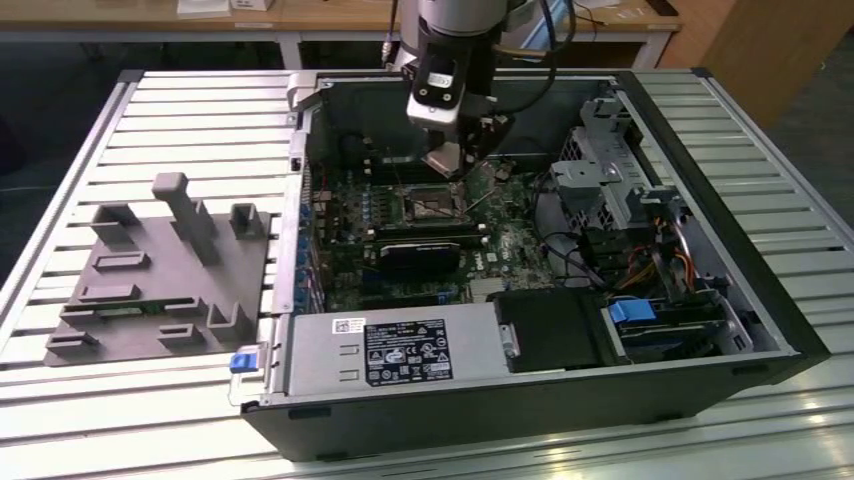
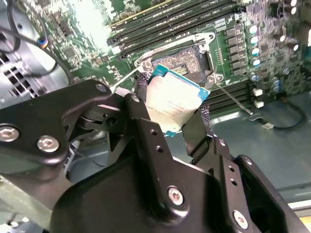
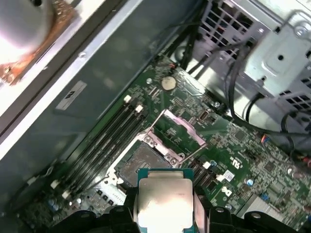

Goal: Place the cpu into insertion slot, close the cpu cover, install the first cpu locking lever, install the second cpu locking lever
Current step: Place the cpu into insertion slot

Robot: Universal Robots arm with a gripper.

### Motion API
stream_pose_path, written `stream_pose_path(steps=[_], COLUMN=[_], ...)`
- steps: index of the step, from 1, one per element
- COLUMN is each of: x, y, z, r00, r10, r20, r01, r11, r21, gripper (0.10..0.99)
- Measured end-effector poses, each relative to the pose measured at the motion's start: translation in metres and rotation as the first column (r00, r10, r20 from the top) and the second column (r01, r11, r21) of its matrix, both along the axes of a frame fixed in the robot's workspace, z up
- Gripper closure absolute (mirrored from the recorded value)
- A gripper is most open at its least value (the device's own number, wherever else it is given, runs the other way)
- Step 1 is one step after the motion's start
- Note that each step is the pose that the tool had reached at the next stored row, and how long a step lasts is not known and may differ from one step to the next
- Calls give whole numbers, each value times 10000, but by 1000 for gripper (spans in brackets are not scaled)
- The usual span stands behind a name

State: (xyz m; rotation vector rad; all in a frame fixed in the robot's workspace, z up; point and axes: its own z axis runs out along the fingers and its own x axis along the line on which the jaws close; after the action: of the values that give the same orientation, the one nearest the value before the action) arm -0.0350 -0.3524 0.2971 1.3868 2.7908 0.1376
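My gripper (image 1: 445,160) reaches down into the open computer case and is shut on the cpu (image 2: 174,101), a flat square chip with a dull silver top. The black fingers (image 2: 141,108) clamp two opposite edges of the chip. In both wrist views the cpu (image 3: 164,198) hangs tilted just above the insertion slot (image 3: 141,163), apart from it. The slot (image 2: 181,62) shows a dark pin field inside a silver rim. The cpu cover (image 3: 179,127) stands swung open beside the slot. A thin wire lever (image 3: 196,150) sticks out next to it.
Long black memory slots (image 3: 104,141) run alongside the socket. A black module (image 1: 420,256) lies below it, and a drive cage (image 1: 603,170) with cables fills the case's right side in the exterior view. A grey fixture (image 1: 160,270) sits on the slatted table on that view's left.
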Motion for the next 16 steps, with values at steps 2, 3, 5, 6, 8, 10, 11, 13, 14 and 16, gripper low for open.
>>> stream_pose_path(steps=[2, 3, 5, 6, 8, 10, 11, 13, 14, 16], x=[0, 0, 0, 0, 0, 0, 0, 0, 0, 0], y=[0, 0, 0, 0, 0, 0, 0, 0, 0, 0], z=[-13, -19, -31, -37, -47, -57, -62, -72, -76, -85], r00=[9994, 9985, 9958, 9940, 9894, 9834, 9801, 9731, 9692, 9604], r10=[-359, -540, -916, -1094, -1451, -1816, -1983, -2306, -2462, -2785], r20=[0, 0, -1, 0, 0, 0, 0, 0, 0, 0], r01=[359, 540, 916, 1094, 1451, 1816, 1983, 2306, 2462, 2785], r11=[9994, 9985, 9958, 9940, 9894, 9834, 9801, 9731, 9692, 9604], r21=[0, 0, -1, -1, -1, -1, -1, 0, 0, -1], gripper=[549, 549, 549, 549, 549, 549, 549, 549, 549, 549])
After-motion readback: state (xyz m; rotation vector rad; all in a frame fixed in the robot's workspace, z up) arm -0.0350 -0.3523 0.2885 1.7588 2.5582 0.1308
